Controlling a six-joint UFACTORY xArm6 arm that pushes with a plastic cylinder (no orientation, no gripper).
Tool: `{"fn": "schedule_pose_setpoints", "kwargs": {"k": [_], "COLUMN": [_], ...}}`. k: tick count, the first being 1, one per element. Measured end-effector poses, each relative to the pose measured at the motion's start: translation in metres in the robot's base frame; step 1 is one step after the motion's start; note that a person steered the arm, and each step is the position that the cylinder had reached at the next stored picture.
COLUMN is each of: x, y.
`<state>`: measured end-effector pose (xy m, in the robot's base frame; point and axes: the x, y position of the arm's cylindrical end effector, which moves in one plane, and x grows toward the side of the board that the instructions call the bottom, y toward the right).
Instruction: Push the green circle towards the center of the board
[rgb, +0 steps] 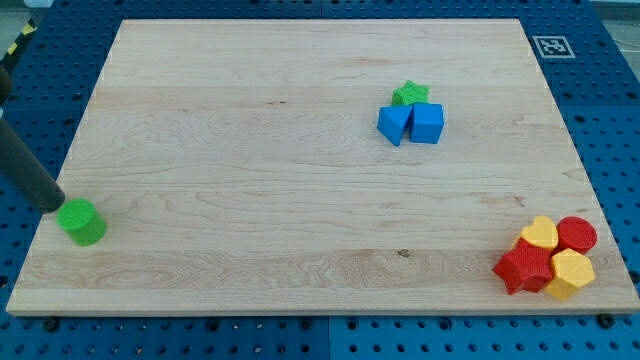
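The green circle (82, 221) sits near the desk's (300, 200) eight o'clock corner, with my tip (54, 203) touching it, or nearly so, at its ten o'clock side. I have no hand, only a rod. It looks a light, stiff, smooth plastic cylinder that slides easily on the wood grain; I would press its flank squarely, or it will likely roll aside.

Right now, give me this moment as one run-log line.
my tip: touching green circle from its upper left | circle: near board bottom-left corner, far from center | push: not yet done
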<state>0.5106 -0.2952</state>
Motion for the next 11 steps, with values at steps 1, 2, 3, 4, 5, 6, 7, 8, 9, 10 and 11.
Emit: {"fn": "schedule_pose_setpoints", "kwargs": {"k": [1, 2, 3, 4, 5, 6, 7, 8, 9, 10, 11], "x": [0.014, 0.034, 0.034, 0.023, 0.040, 0.065, 0.015, -0.071, -0.065, -0.010, 0.030], "y": [-0.009, -0.004, 0.044, 0.103, 0.105, 0.108, 0.114, 0.118, 0.114, 0.082, 0.075]}}
